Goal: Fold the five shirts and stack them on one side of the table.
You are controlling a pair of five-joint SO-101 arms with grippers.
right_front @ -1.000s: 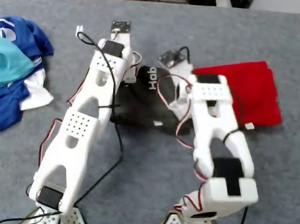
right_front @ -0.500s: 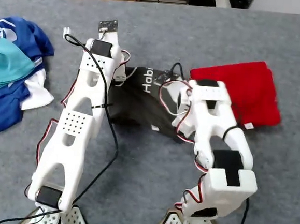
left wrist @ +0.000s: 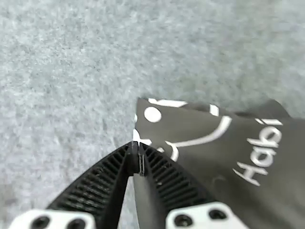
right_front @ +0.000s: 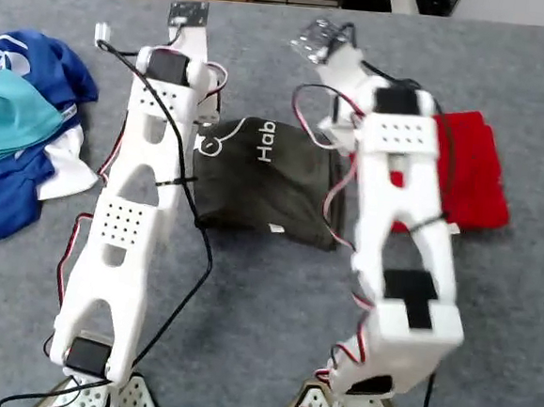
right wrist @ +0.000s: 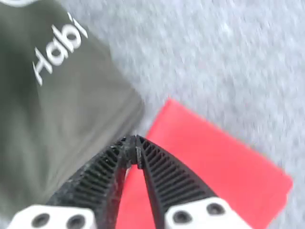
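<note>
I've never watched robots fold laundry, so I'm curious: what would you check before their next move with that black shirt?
1. Left tool holding the black shirt: no, shut and empty above its corner edge.
2. Right tool holding it: no, it is shut and empty above the shirt's edge, next to the red shirt.
3. Black shirt folded: ok, a neat rectangle lying flat on the table.
4. Black shirt stacked on the red one: not ok, it lies beside it, not on top.
5. All shirts folded: not ok, the pile of shirts at the other side is crumpled.
</note>
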